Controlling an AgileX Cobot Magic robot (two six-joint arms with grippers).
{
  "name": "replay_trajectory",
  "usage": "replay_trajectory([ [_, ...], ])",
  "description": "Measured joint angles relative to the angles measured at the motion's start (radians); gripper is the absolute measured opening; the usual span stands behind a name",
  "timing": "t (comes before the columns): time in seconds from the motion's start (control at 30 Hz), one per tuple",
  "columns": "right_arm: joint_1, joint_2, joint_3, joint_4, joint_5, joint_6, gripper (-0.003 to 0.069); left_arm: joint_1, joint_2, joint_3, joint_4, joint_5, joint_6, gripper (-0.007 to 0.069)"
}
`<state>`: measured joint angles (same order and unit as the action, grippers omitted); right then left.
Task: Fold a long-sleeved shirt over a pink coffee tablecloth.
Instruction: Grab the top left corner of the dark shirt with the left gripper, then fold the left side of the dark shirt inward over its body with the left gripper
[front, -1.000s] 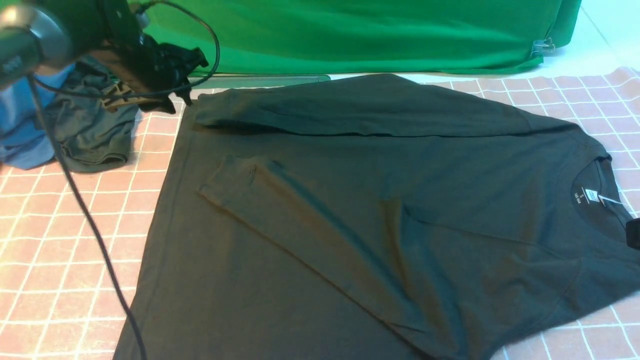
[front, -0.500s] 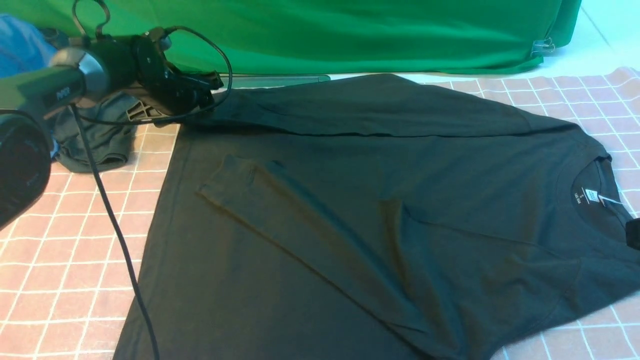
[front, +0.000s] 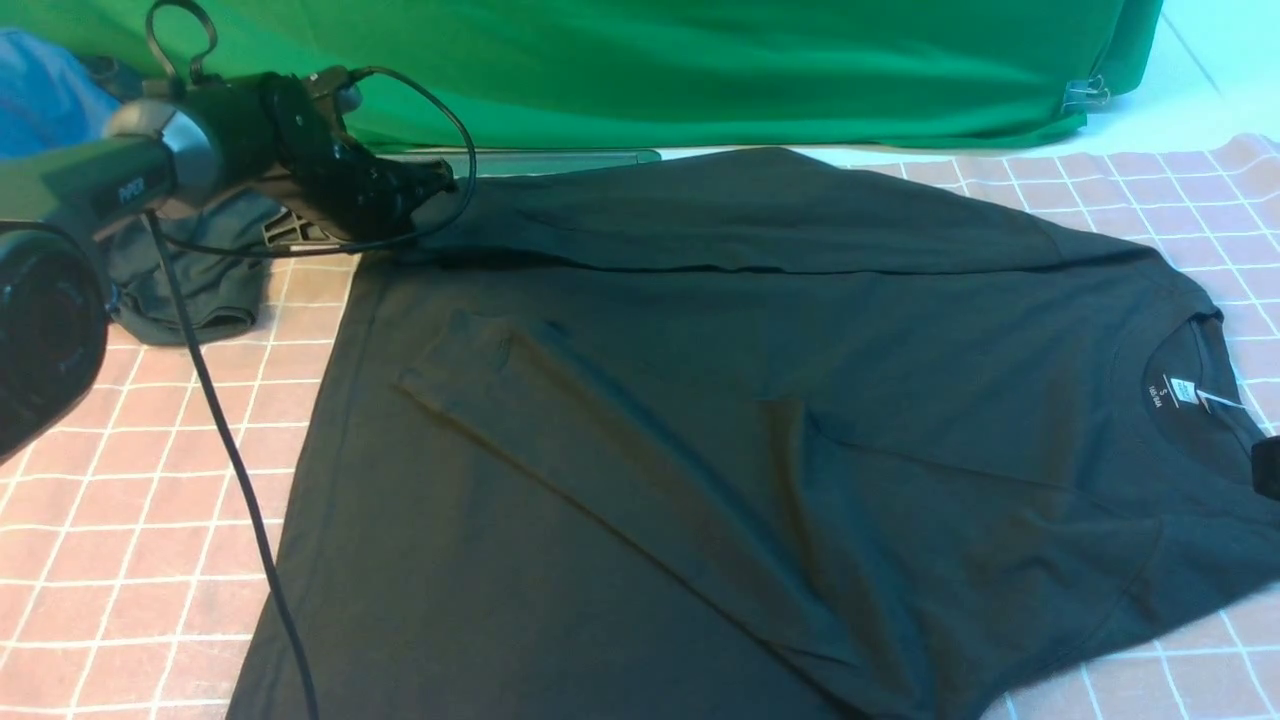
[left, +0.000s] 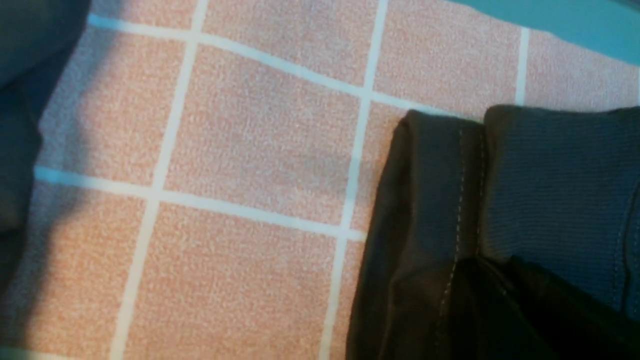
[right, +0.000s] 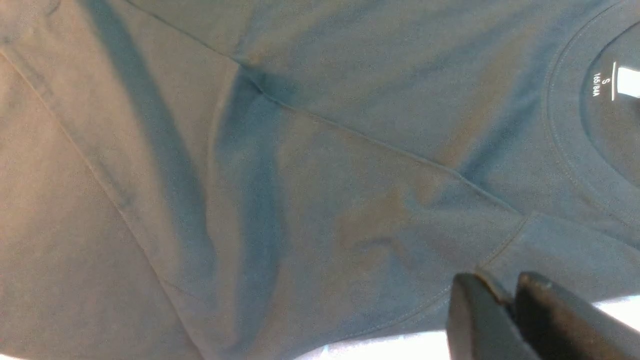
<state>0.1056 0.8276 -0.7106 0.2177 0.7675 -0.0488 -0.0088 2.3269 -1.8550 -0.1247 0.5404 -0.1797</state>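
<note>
From the front, your large black crew-neck long-sleeved shirt (front: 700, 420) lies spread on the wide dusty pink coffee tablecloth (front: 120, 480) with its thin white grid. The collar and white neck label (front: 1183, 390) are to the right and the hem to the left. Both sleeves are folded in over the body, one along the far edge and one slanting across the middle. Your left gripper (front: 425, 190) sits low at the shirt's far left corner, where the far sleeve's cuff ends. Its jaws are clamped together on the fabric there. Behind the shirt hangs a plain green cloth (front: 700, 70). A crumpled dark grey garment (front: 190, 285) and a blue garment (front: 40, 95) lie at the far left, off the shirt.

In the left wrist view you see the pink grid cloth (left: 250, 150) close up. The shirt's ribbed cuff (left: 550, 175) lies beside a stitched hem, both running into a dark patch at the frame edge. The fingers themselves do not show clearly here.

In the right wrist view the shirt (right: 300, 175) fills the frame, with its shoulder seam and collar. Your right gripper (right: 500, 287) hovers well above the shirt's near shoulder edge, fingers drawn close with only a thin gap. No cloth is pinched between them.
</note>
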Motion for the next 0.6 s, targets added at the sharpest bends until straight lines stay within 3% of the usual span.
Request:
replay_trajectory([
  [0.43, 0.0, 0.0, 0.0, 0.0, 0.0, 0.0, 0.0144, 0.0, -0.15, 0.0, 0.024, 0.129, 0.011, 0.0029],
  [0.6, 0.0, 0.0, 0.0, 0.0, -0.001, 0.0, 0.0144, 0.0, -0.214, 0.0, 0.024, 0.259, 0.015, 0.0029],
])
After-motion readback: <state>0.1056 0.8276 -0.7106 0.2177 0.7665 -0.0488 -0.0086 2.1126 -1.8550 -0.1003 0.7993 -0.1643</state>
